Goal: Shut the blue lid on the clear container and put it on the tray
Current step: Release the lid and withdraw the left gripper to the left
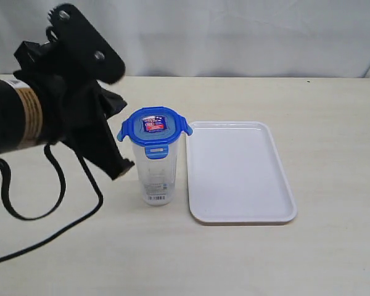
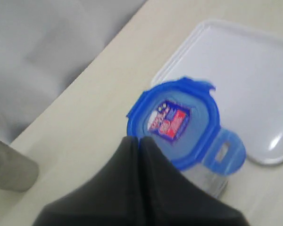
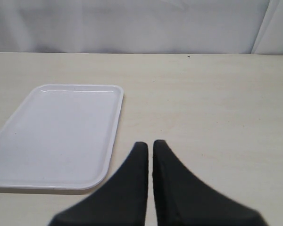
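- Exterior view: the tall clear plastic container (image 1: 155,179), with the small blue snap-flap lid (image 1: 154,126) on top, stands on the table (image 1: 333,123) just beside the flat white rectangular tray (image 1: 240,179).
- Jaws of the left gripper (image 2: 138,139) are together in the air, clear of the lid; the right gripper (image 3: 150,143) is closed and empty.
- Risk: an off-centre push could topple the narrow container.

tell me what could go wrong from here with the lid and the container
1. The clear container is tall and narrow, and the shut left gripper is moving in the air near the blue lid, clear of it; a sideways push could tip it.
2. The lid's flaps stick out, apparently unlatched, so it might come off in a lift.
3. The container stands close to the rim of the tray and could catch on it.
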You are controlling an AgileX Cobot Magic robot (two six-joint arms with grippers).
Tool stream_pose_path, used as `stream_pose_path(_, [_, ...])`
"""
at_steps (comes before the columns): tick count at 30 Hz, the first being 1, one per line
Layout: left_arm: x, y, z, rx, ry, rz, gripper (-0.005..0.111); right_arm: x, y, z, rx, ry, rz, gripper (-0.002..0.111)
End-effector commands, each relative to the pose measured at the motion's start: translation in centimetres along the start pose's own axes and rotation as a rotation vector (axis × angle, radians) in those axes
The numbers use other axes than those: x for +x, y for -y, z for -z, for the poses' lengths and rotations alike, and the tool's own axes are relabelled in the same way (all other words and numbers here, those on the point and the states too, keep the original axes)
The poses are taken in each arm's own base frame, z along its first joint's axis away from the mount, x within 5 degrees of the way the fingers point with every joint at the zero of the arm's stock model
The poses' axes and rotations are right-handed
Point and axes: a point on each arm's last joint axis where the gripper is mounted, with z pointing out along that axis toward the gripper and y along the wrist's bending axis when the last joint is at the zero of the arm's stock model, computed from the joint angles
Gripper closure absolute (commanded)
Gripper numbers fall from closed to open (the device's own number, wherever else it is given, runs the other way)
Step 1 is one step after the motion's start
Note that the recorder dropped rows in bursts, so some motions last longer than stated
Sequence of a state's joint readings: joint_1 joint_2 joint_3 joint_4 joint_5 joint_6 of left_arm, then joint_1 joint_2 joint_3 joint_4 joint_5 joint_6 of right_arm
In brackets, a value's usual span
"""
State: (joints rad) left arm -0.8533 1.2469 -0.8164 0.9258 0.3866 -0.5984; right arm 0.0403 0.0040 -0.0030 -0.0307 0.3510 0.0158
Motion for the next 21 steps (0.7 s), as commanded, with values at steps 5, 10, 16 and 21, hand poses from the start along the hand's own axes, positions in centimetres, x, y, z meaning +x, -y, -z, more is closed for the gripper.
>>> stream_pose_path(5, [-1.8, -2.5, -0.3, 0.134, 0.346, 0.229, 0.107, 0.0, 0.0, 0.0, 0.002, 0.006, -0.003, 0.104])
stream_pose_path(10, [-2.2, -4.3, -0.4, 0.153, 0.496, 0.248, 0.107, 0.0, 0.0, 0.0, 0.002, 0.006, -0.003, 0.104])
stream_pose_path(16, [-0.4, -7.1, -2.2, 0.243, 0.571, 0.328, 0.107, 0.0, 0.0, 0.0, 0.002, 0.006, -0.003, 0.104])
stream_pose_path(21, [1.4, -9.2, -3.2, 0.318, 0.652, 0.367, 0.107, 0.0, 0.0, 0.0, 0.003, 0.006, -0.001, 0.104])
